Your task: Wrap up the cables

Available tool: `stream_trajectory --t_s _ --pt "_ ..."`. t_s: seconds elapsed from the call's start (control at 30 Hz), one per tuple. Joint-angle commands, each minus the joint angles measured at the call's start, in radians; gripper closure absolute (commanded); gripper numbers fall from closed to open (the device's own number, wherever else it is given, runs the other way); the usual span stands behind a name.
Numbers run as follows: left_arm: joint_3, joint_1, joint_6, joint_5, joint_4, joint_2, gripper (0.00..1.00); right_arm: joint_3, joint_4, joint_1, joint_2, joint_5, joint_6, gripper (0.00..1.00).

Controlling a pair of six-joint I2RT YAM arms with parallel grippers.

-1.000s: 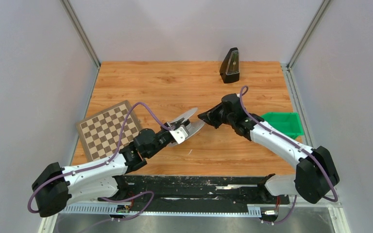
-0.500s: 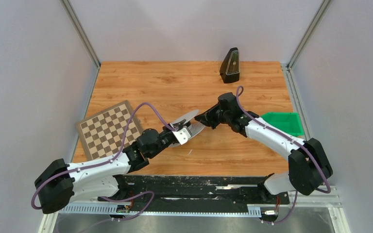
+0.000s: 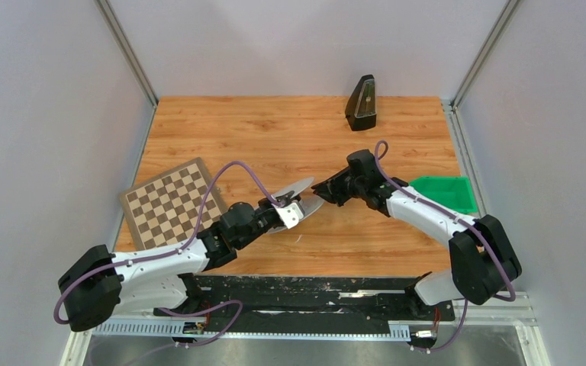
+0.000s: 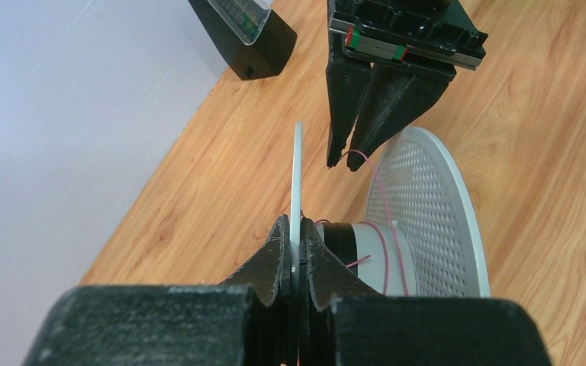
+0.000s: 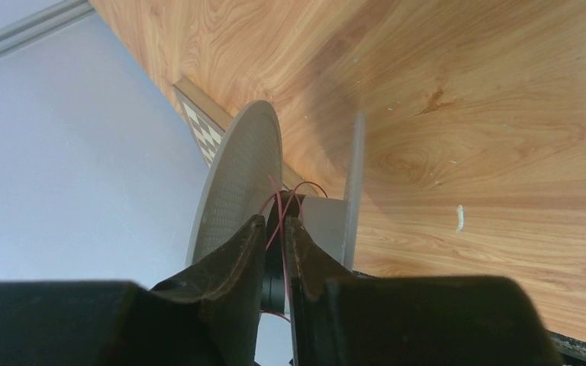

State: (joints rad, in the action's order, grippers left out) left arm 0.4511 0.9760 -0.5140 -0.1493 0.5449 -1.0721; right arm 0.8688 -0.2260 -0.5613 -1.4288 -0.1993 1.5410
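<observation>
Spool (image 4: 362, 238) barely shifted | left gripper (image 4: 294, 229) clamps thin grey flange (image 4: 298, 171), other flange (image 4: 435, 221) perforated | right gripper (image 4: 340, 165) narrowly parted, red wire (image 4: 380, 194) seemingly loose

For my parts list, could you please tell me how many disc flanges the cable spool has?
2. One thin flange sits edge-on between the left fingers; the perforated flange stands across the hub from it.

Matt plastic on smooth wood
The spool (image 4: 427, 217) is showing matt, perforated grey plastic flanges; the table (image 3: 267, 130) is showing smooth, faintly glossy wood grain.
</observation>
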Motion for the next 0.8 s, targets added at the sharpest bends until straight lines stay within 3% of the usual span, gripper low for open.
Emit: stream_trajectory --t_s 0.0,0.77 --pt "0.042 -0.002 -0.008 -0.036 0.237 0.019 1.00 -0.034 -0.036 0.008 0.020 -0.016 0.008 0.79" --pt "0.026 -0.001 0.011 -0.059 0.246 0.014 1.00 -0.076 -0.037 0.069 0.049 -0.004 -0.025 0.69"
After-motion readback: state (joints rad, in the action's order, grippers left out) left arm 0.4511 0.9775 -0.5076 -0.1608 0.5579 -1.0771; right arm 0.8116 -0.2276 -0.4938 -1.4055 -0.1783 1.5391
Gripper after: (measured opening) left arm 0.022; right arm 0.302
